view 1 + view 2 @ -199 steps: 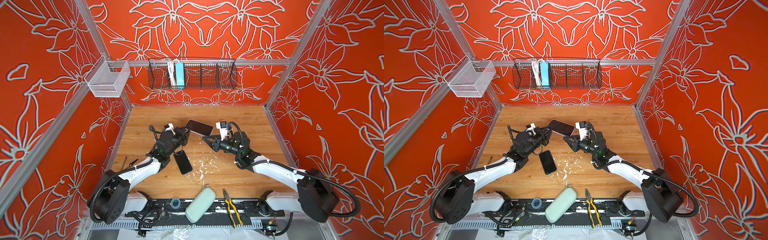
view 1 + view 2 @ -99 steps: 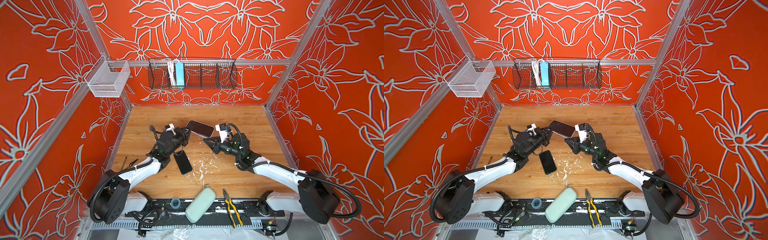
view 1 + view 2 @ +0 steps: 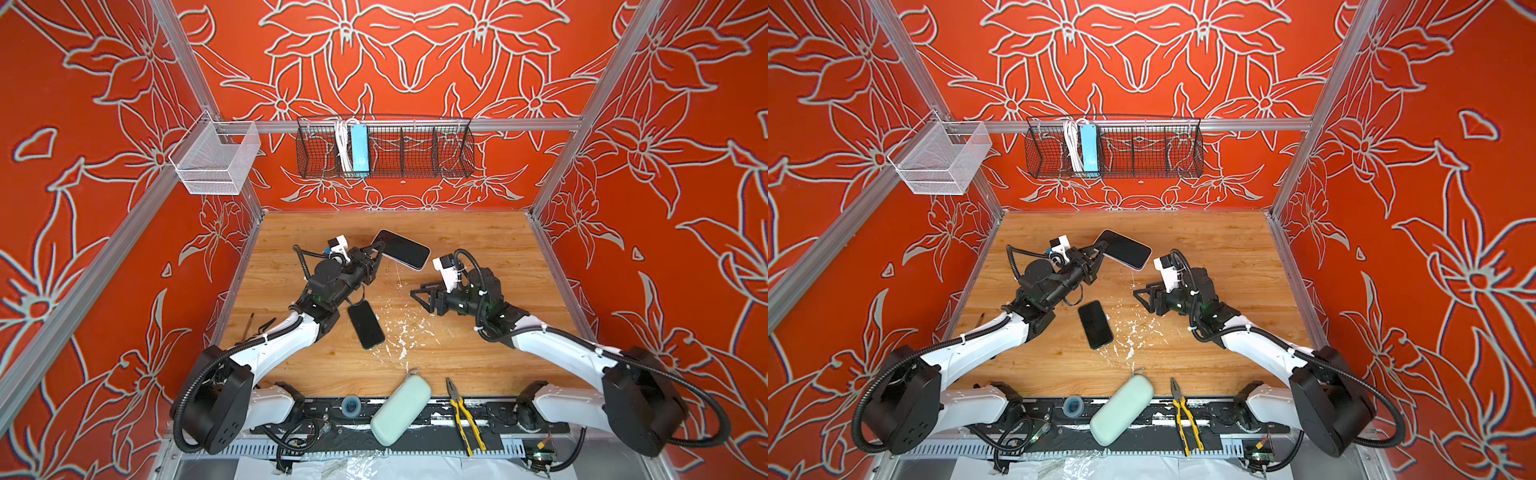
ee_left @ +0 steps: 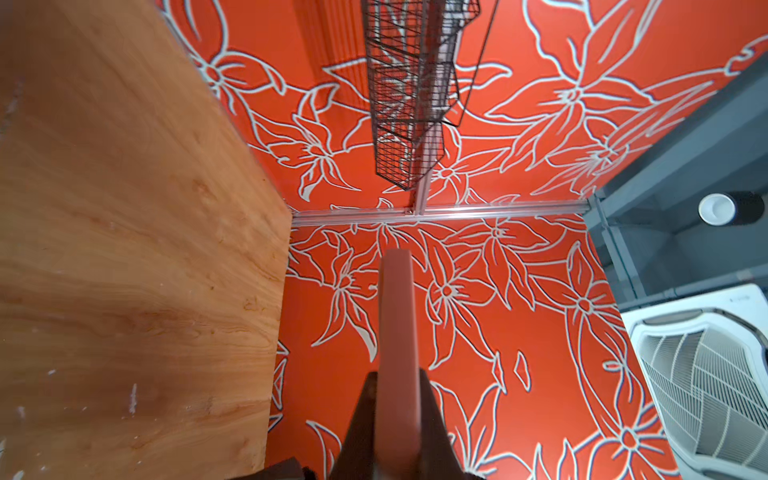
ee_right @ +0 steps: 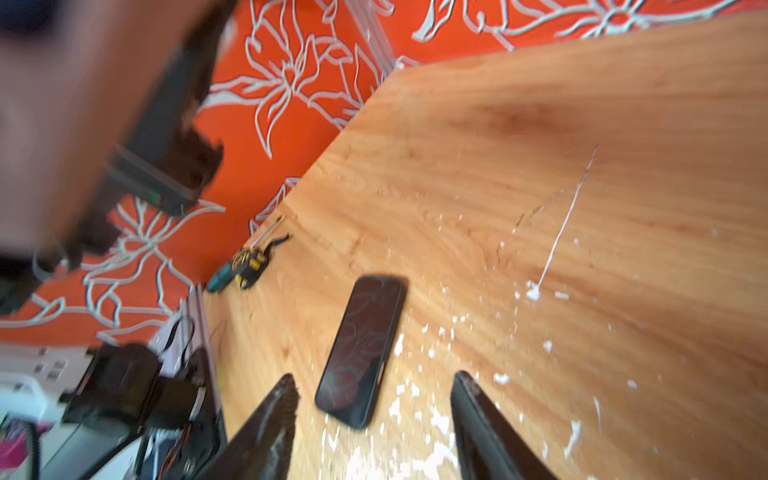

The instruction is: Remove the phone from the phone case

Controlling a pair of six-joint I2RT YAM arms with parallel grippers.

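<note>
where the wooden table meets them, three red walls patterned with white flower outlines close the cell in, framed by aluminium rails. white flecks speckle the boards near the middle.

on the back wall hangs a black wire basket holding a blue power strip and a coiled white cable; a white mesh basket is fixed at the left corner. along the near edge lie a pale green pouch, yellow-handled pliers and a roll of tape. a screwdriver rests by the left wall.

the left gripper is clamped on one end of the phone case, holding it above the table with its dark face up and a pale rim showing; the left wrist view sees its pinkish edge pinched between the fingers. the phone lies flat on the table, screen up, just beside the left arm and apart from the case. the right gripper hovers to the right of the phone with its fingers spread and nothing between them.

a small mark on the ceiling unit is too small to read.
</note>
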